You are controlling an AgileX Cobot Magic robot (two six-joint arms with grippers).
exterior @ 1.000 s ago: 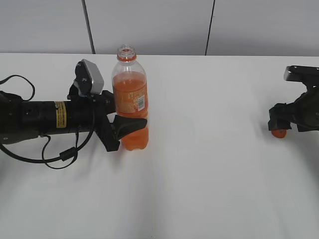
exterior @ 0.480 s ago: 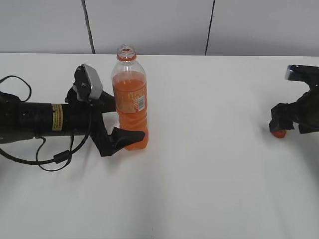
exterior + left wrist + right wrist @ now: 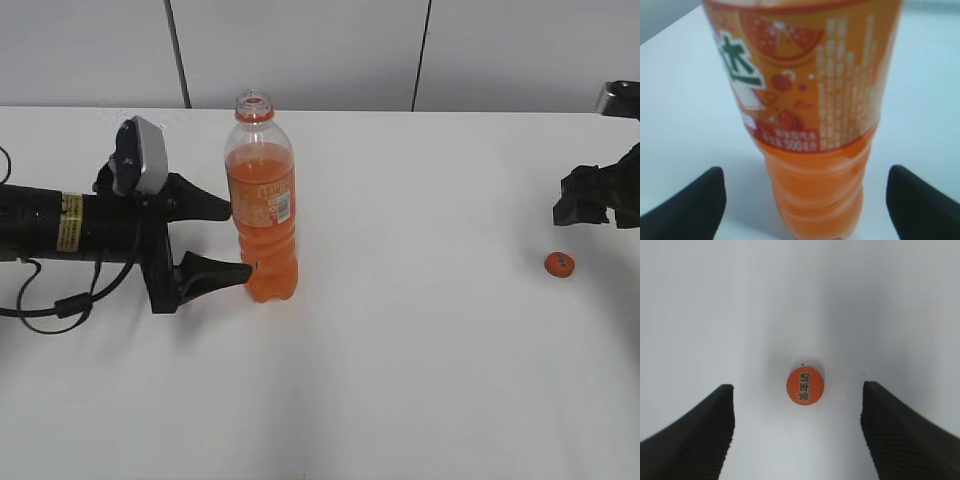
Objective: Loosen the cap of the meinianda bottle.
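Orange cap (image 3: 559, 264): lies flat on the white table (image 3: 400, 380), printed top up, far to the right and well apart from the bottle; nothing touches it.
Bottle (image 3: 264, 200): stands upright on the table left of centre, neck open, orange ring at the neck, drink reaching the shoulder.
Left gripper (image 3: 222, 240): released; jaws spread wide on either side of the bottle's lower body. Wrist view shows clear table between each fingertip (image 3: 692, 207) and the bottle (image 3: 810, 125), so no contact.
Right gripper (image 3: 797, 427): released; jaws wide apart, above the cap (image 3: 805, 385), which sits on the table between them untouched. In the exterior view this arm (image 3: 600, 195) sits near the right edge, beyond the cap.
Task progress: judged complete and exceeded; the cap is not merely loosened but fully off and set down.
Remaining: nothing evident beyond clearing both arms away.
Risk: low; the open bottle could tip if the left arm knocks it.
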